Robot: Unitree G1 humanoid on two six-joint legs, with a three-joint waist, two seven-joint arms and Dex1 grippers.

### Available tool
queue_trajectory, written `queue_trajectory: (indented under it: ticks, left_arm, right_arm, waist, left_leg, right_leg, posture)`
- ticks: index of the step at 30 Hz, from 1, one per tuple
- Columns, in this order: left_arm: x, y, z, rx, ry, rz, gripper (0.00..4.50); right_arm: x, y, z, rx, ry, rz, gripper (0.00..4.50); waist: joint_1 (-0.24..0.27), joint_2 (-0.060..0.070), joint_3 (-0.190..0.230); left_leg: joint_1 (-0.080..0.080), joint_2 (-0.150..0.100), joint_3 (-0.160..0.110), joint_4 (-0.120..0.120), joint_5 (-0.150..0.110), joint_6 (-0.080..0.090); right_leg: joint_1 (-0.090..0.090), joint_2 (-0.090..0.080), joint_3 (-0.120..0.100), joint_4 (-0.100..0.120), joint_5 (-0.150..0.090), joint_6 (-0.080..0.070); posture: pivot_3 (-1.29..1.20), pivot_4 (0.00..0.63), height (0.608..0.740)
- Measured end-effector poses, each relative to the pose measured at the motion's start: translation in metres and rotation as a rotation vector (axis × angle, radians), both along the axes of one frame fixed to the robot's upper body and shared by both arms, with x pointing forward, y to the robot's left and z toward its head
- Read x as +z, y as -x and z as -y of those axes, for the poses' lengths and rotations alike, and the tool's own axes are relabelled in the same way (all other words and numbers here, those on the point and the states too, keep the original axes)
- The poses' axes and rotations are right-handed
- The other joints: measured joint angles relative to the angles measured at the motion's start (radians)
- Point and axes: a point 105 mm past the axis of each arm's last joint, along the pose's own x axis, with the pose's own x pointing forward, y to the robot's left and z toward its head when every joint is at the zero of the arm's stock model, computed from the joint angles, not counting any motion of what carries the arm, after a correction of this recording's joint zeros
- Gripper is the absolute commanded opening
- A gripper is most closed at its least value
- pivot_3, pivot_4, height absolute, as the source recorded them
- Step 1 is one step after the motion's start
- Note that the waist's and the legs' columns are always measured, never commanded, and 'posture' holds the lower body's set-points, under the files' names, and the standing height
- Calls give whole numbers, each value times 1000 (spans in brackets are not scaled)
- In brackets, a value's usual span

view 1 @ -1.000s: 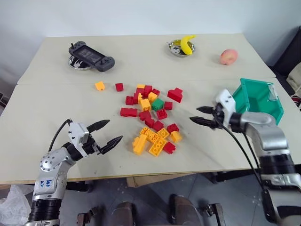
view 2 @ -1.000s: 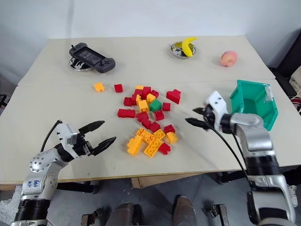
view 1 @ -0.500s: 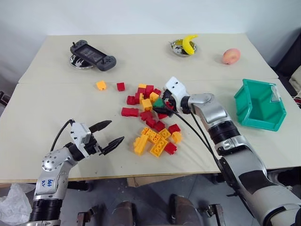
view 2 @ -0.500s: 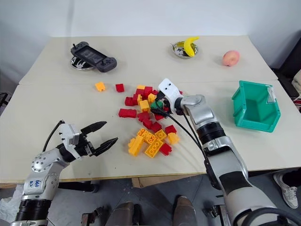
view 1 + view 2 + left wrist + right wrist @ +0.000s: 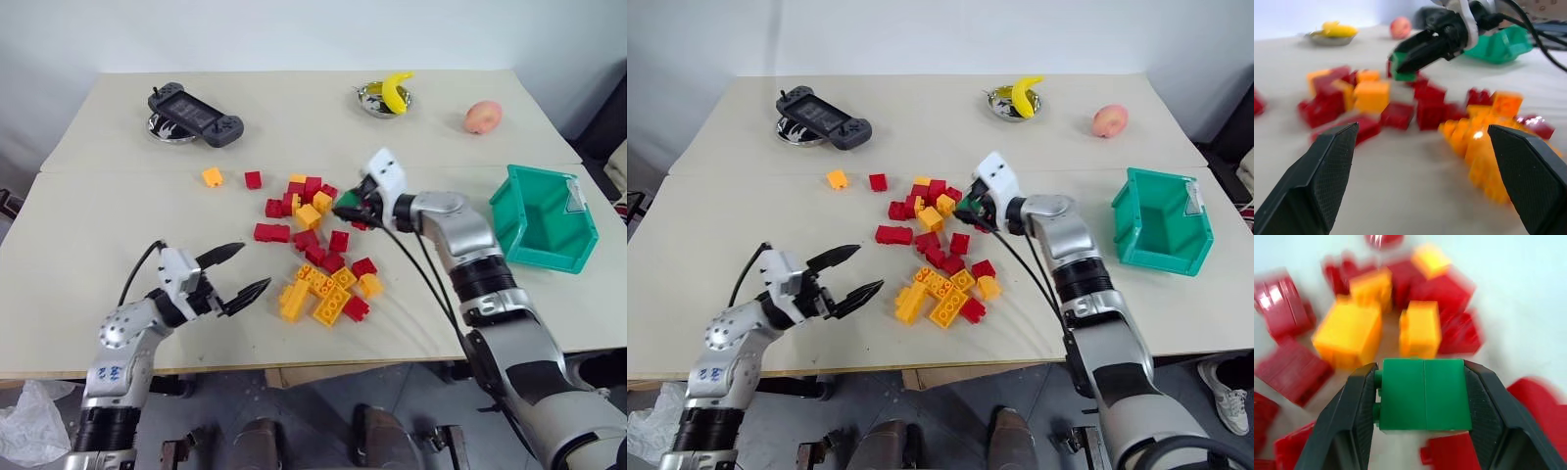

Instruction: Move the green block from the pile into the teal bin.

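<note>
My right gripper [image 5: 1422, 396] is clamped on the green block [image 5: 1424, 394], one black finger flat against each side. In the head views I see the block [image 5: 349, 207] held in the air at the right edge of the pile [image 5: 313, 250], just above the red and orange bricks, clear of the tabletop [image 5: 118, 215]. The pile sits mid-table, closer to the front edge. The teal bin [image 5: 545, 217] stands well apart at the right edge of the tabletop, with nothing visible inside. My left gripper [image 5: 240, 271] hovers low near the front-left of the tabletop, fingers spread wide, holding nothing, pointed toward the pile and short of it.
</note>
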Motion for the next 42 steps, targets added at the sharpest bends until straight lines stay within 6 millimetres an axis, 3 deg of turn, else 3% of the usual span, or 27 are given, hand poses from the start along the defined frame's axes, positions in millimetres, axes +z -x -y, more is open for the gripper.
queue_trajectory:
  ticks: [2, 4, 9, 13, 17, 20, 21, 26, 31, 34, 37, 42]
  left_arm:
    - [8, 0, 20, -77, 11, 25, 4500]
    - [13, 1, 42, -169, 18, 37, 4500]
    - [21, -4, 79, -304, 44, 56, 4500]
    - [29, -10, 103, -400, 54, 67, 4500]
    - [25, -12, 115, -445, 45, 62, 4500]
    - [26, -15, 114, -436, 47, 66, 4500]
    - [25, -17, 112, -427, 49, 62, 4500]
    - [25, -26, 95, -345, 37, 71, 4500]
    - [16, -33, 63, -218, -5, 60, 4500]
    - [10, -34, 43, -149, -34, 45, 4500]
    - [6, -34, 15, -70, -74, 27, 4500]
    - [-2, -30, -25, 61, -112, -6, 4500]
  right_arm:
    - [16, 9, 24, -19, -19, 78, 2112]
    - [25, 20, 62, -96, -25, 126, 2112]
    - [27, 40, 142, -373, -92, 94, 2112]
    - [31, 64, 226, -696, -28, 137, 2112]
    - [27, 74, 265, -870, -21, 150, 2112]
    - [16, 75, 281, -935, -37, 124, 2112]
    - [12, 75, 283, -940, -43, 115, 2867]
    - [15, 70, 282, -907, -67, 151, 4430]
    - [30, 65, 241, -637, -100, 240, 4474]
    - [25, 73, 193, -368, -108, 258, 4474]
    - [-2, 88, 143, -108, -103, 207, 4474]
    - [-55, 108, 105, 83, -32, 87, 4474]
  waist:
    - [6, 0, 0]
    - [16, 0, 0]
    - [23, 0, 0]
    - [28, 0, 0]
    - [16, 0, 0]
    - [17, 0, 0]
    - [17, 0, 0]
    - [22, 0, 0]
    - [22, 0, 0]
    - [23, 0, 0]
    - [25, 0, 0]
    - [27, 0, 0]
  left_leg:
    - [-1, 0, -1, 0, 0, 0]
    - [-1, 0, 0, 0, 0, 0]
    - [0, 0, 1, 1, 0, 0]
    - [0, 0, 2, 1, -1, 1]
    - [1, 0, 3, 0, -1, 1]
    - [1, 0, 3, 1, -1, 1]
    - [1, 0, 3, 1, -1, 1]
    - [1, 0, 3, 1, -1, 1]
    - [1, 0, 3, 1, -1, 1]
    - [1, 0, 2, 1, -1, 1]
    - [1, 0, 2, 1, -1, 1]
    - [1, 0, 1, 1, -1, 1]
  right_leg:
    - [0, 0, -1, 0, 0, 0]
    - [0, 0, -1, -1, 0, 0]
    - [0, 0, 0, -1, 0, 0]
    - [0, 0, 0, -2, 0, 0]
    - [0, 0, 1, -1, 0, 0]
    - [1, 0, 2, -1, 0, 0]
    - [1, 0, 2, -1, 0, 0]
    - [1, 0, 2, -1, 0, 0]
    - [1, 0, 2, -1, 0, 0]
    - [1, 0, 1, -1, 0, 0]
    - [1, 0, 1, -1, 0, 0]
    - [2, 0, 1, -1, 0, 0]
  posture:
    - [0, 150, 740]
    - [0, 150, 740]
    - [0, 150, 740]
    - [0, 150, 740]
    - [0, 150, 740]
    - [0, 150, 740]
    - [0, 150, 740]
    - [0, 150, 740]
    - [0, 150, 740]
    - [0, 150, 740]
    - [0, 150, 740]
    - [0, 150, 740]
